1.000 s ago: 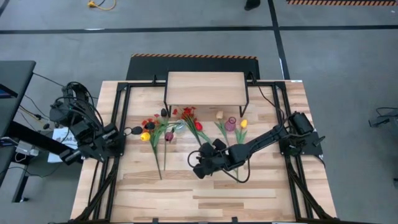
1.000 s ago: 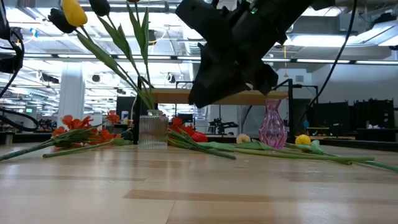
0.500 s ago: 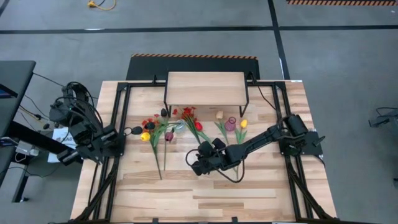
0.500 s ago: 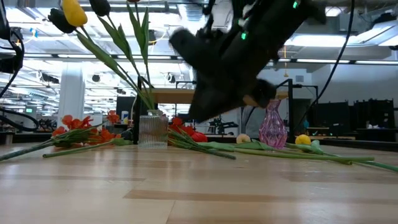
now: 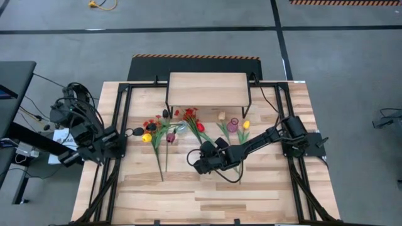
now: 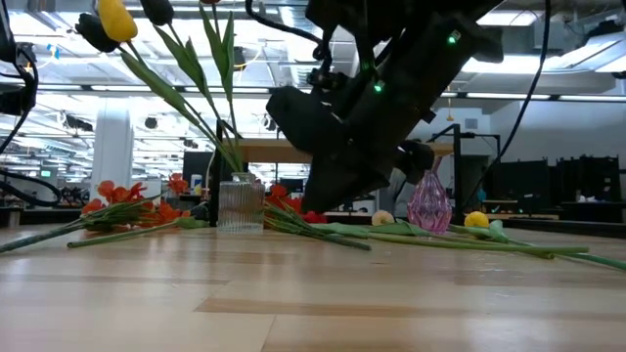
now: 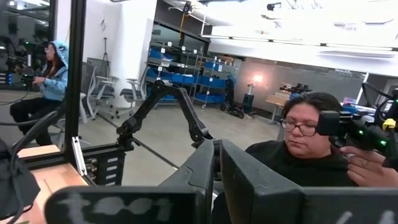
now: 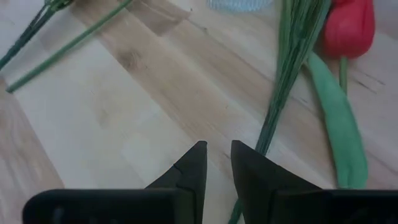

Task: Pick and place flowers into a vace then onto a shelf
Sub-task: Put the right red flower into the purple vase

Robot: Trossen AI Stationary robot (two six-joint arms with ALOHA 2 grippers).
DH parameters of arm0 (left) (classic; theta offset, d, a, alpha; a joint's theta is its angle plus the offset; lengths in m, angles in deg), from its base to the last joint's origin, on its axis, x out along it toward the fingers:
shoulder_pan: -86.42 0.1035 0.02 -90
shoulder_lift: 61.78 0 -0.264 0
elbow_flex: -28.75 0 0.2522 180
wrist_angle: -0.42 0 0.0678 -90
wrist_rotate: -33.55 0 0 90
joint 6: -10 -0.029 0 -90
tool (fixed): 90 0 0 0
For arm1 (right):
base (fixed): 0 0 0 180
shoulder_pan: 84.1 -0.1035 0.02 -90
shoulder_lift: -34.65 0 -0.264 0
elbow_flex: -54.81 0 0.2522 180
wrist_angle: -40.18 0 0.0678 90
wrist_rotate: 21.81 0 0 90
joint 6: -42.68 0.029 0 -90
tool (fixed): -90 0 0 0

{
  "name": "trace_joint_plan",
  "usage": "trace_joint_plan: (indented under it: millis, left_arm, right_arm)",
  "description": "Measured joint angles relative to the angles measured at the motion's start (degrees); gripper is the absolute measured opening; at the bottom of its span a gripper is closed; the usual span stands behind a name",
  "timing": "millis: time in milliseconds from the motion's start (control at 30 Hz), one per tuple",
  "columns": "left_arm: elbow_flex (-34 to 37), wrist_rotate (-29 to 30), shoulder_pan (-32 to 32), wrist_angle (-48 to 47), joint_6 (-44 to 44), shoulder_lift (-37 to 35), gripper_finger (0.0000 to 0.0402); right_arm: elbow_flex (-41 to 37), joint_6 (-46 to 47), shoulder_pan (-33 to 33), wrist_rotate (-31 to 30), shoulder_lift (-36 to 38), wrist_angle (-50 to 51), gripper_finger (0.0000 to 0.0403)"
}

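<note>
Black and two-fingered, the right pincer (image 8: 216, 163) hovers low over the pale slatted wooden desk (image 5: 207, 194), its fingers nearly together with a narrow gap between them and nothing held. Just beyond the fingertips lies a bundle of thin green stems (image 8: 289, 68), running toward a red fabric tulip head (image 8: 348, 28) with a broad green leaf (image 8: 333, 118) beside it. From above, this pincer (image 5: 197, 164) sits near the desk's middle, just in front of the scattered artificial flowers (image 5: 188, 125).

The likely step is picking up one stem from this bundle. To do it well, the fingers probably need to spread wider first, then straddle a single stem crosswise, partway along its length, away from the leaf, so neighbouring stems are not dragged along.

Past the flowers stands a ribbed clear glass vase (image 6: 239, 203), already carrying a yellow tulip (image 6: 117, 18) and dark blooms on tall stems. A pink patterned glass vase (image 6: 426, 203) stands further right. Behind them is the low shelf with a light wood top on black legs (image 5: 208, 88), bare on top.

The left pincer (image 7: 217, 171) is clenched shut and empty, parked off the desk's left edge, its arm (image 5: 85, 132) folded there. A person in dark clothing sits in the room beyond.
</note>
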Motion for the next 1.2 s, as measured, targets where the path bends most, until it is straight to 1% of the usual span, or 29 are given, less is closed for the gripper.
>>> trace_joint_plan:
  millis: [233,467,633,1200]
  left_arm:
    - [0.0,0.84,0.0,-0.15,0.0,0.0,0.0016]
    - [0.0,0.89,0.01,-0.12,0.0,0.0,0.0016]
    - [0.0,0.9,-0.01,-0.1,0.0,0.0,0.0016]
    - [0.0,1.04,0.0,-0.58,-0.02,0.0,0.0016]
  right_arm:
    - [0.0,0.04,0.49,-0.15,0.33,1.75,0.0067]
    - [-0.02,0.04,1.44,1.39,0.33,2.95,0.0067]
    - [0.0,0.04,1.95,2.21,0.33,2.97,0.0067]
    - [-0.02,0.04,1.95,2.21,0.33,2.88,0.0067]
